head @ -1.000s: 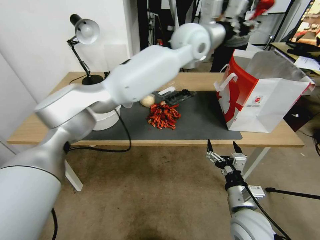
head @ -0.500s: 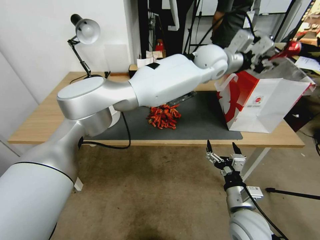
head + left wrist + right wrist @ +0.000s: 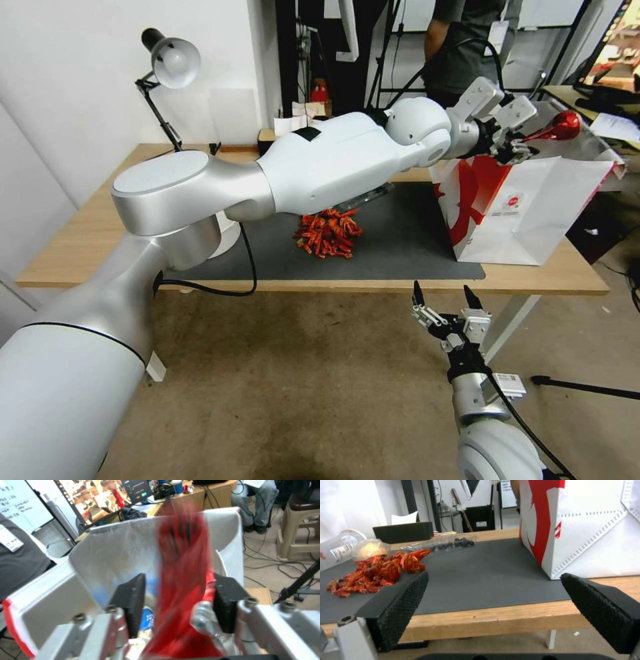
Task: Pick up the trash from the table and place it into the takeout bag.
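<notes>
My left gripper (image 3: 517,143) reaches over the open top of the takeout bag (image 3: 527,213), a white paper bag with a red side panel. A red plastic wrapper is at its tips above the foil lining. In the left wrist view the wrapper (image 3: 185,580) is a blur between spread fingers, with a gap on one side. A blue-and-white can (image 3: 148,620) lies inside the bag. On the dark mat (image 3: 400,247) remain a pile of red shells (image 3: 327,233), a clear cup (image 3: 336,547) and a wrapped whitish lump (image 3: 370,548). My right gripper (image 3: 445,297) is held open in front of the table's front edge.
A clear tray with dark bits (image 3: 453,543) lies at the mat's far side. A desk lamp (image 3: 170,63) stands at the table's back left. The light-wood table (image 3: 533,280) ends right of the bag. A person (image 3: 460,40) stands behind the table.
The left arm swung down and right from above the table to the bag's mouth, carrying the red wrapper; the wrapper now sits lower over the opening. The right arm has not moved.
</notes>
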### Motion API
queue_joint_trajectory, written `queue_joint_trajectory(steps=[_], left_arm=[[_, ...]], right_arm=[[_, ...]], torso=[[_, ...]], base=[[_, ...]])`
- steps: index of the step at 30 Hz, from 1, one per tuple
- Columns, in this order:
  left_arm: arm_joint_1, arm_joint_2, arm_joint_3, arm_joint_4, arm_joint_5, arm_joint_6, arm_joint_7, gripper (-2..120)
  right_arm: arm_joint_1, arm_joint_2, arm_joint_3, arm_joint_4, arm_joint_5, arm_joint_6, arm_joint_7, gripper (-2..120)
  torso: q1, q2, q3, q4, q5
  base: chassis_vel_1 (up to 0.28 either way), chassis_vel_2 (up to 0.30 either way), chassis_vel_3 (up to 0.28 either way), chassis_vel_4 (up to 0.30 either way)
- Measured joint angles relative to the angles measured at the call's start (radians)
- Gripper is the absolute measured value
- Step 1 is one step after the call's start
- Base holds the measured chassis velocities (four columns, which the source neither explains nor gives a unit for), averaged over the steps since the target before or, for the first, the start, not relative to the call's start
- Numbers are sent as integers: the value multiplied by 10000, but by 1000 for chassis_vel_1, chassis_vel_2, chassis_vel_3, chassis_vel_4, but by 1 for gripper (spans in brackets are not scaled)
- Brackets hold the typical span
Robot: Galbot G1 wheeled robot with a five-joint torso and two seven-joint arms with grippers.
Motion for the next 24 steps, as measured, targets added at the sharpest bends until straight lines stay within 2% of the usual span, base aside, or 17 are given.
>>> queue_joint_trajectory(steps=[1,3,5,8,10,14,16,18,19,20,21,22,23,24], left_arm=[[-28,1,-34,-9,-62,0,-63,56],[-39,3,-61,-12,-83,0,-94,59],[-53,6,-267,-12,-105,0,-158,71],[-56,48,-490,-35,-115,10,-257,79],[-47,306,-741,-378,-146,21,-530,89],[49,689,-933,-935,-229,23,-925,97],[219,1185,-1114,-1695,-293,27,-1411,99],[282,1348,-1162,-1952,-307,27,-1551,100],[563,1972,-1330,-2888,-340,26,-2080,100],[563,1972,-1330,-2888,-340,26,-2080,100],[774,2368,-1462,-3418,-343,11,-2395,100],[1240,3121,-1707,-4278,-311,-157,-2994,100],[1240,3121,-1707,-4278,-311,-157,-2994,100],[1904,3892,-1980,-5114,-118,-513,-3660,100]], right_arm=[[-5,-16,2,17,3,1,-23,100],[-8,-18,0,26,3,1,-32,100],[-12,-7,-29,52,3,2,-47,100],[-12,3,-60,54,3,1,-54,100],[-6,-6,-78,86,3,2,-58,100],[-8,-39,-82,125,3,2,-60,100],[-16,-64,-81,142,5,2,-61,100],[-17,-66,-81,149,6,2,-61,100],[-24,-79,-76,168,8,0,-61,100],[-24,-79,-76,168,8,0,-61,100],[-26,-79,-76,175,10,0,-60,100],[-20,-69,-76,186,12,-4,-56,100],[-20,-69,-76,186,12,-4,-56,100],[12,-49,-78,198,14,-11,-48,100]], torso=[[0,0,0,0,0],[0,0,0,0,0],[0,0,0,0,0],[0,0,0,-2,1],[0,0,0,-2,0],[0,0,0,0,-1],[0,0,0,0,-1],[0,0,-1,-1,-1],[0,1,-1,-1,-3],[0,1,-1,-1,-3],[-1,0,-1,-2,-3],[-1,1,-1,0,-4],[-1,1,-1,0,-4],[-1,1,-1,3,-6]], base=[[0,0,0,0],[0,0,0,0],[0,0,0,0],[0,0,0,0],[0,0,0,0],[0,0,0,0],[0,0,0,0],[0,0,0,0],[0,0,0,0],[0,0,0,0],[0,0,0,0],[0,0,0,0],[0,0,0,0],[0,0,0,0]])
